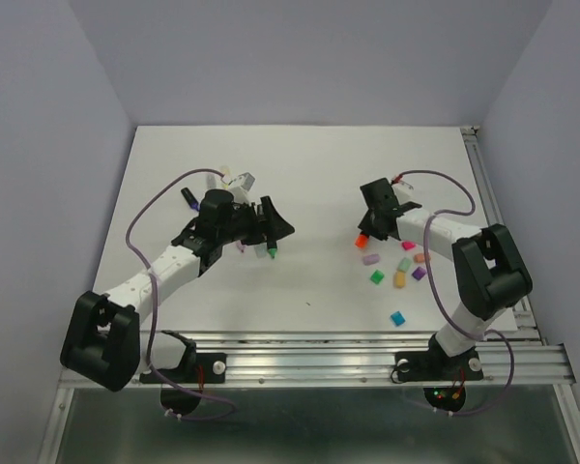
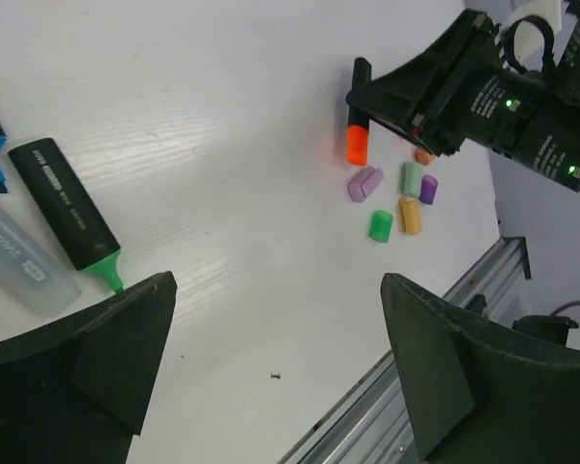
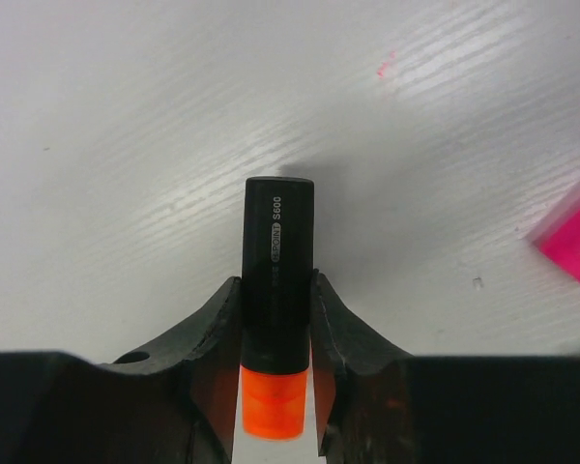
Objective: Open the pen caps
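Presently the right gripper (image 3: 278,290) has its fingers (image 3: 217,319) pinching the orange pen (image 3: 278,242) on its black barrel, just beyond the orange cap (image 3: 273,401); that cap sits on the pen, at the end nearest the wrist; the barrel points away from the wrist; whether the pen touches the table (image 1: 300,164) cannot be told.

Left gripper (image 2: 275,290): fingers (image 2: 106,329) spread wide, nothing between them, over bare table, left of centre; well apart from the right gripper.

Green pen (image 2: 66,211): black barrel, green tip bare, lying flat near the left finger; a grey pen (image 2: 19,263) lies alongside it, close, contact not clear; further pens (image 1: 227,181) lie clustered on the far side of the left gripper.

Loose caps (image 1: 400,279) lie scattered on the right half of the table, between the right gripper and the near edge; lilac, mint, purple, green and orange ones lie near each other, mostly apart; a pink cap (image 3: 570,237) lies to the right of the held pen; a blue cap (image 1: 397,317) lies nearest the edge, apart from the rest.
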Robot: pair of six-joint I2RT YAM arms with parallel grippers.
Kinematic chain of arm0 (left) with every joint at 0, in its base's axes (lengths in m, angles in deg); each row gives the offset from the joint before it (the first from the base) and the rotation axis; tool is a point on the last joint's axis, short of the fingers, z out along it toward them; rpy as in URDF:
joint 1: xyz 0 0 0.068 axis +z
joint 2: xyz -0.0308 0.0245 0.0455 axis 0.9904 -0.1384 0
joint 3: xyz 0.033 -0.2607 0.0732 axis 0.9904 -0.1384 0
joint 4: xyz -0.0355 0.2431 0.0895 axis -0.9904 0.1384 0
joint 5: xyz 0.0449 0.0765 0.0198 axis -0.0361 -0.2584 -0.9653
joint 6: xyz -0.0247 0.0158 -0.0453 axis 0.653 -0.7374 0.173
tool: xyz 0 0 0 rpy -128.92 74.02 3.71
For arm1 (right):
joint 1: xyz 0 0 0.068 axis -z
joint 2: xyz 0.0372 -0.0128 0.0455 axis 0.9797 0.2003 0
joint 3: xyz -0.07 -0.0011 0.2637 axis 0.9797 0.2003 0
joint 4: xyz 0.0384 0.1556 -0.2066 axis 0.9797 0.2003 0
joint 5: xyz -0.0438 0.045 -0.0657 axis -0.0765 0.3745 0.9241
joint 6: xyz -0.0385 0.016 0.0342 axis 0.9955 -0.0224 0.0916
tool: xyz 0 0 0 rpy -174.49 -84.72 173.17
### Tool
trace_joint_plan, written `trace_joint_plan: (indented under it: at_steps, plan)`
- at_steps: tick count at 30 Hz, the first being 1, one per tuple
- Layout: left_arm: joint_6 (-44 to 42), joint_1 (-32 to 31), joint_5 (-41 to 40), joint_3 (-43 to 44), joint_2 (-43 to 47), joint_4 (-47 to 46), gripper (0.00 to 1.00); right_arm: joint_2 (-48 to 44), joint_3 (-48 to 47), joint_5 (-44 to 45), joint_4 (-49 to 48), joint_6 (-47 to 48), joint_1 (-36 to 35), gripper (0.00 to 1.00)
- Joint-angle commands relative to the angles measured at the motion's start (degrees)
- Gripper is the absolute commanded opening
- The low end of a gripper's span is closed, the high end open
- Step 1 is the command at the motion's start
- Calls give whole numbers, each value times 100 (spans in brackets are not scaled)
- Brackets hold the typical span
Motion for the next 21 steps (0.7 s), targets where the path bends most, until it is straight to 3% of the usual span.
trace_joint_plan:
  at_steps: [1, 10, 21]
  plan:
    - [-179, -254, 1026, -41, -308, -967, 99, -579, 54, -786, -872, 361, 15, 16]
    - [-285, -1196, 710, 951, -1476, -1126, 99, -1327, 186, -1982, -1338, 178, -556, 16]
    - [-179, -1346, 499, 1462, -2101, -889, 90, -1389, 300, -2564, -1751, -350, -899, 16]
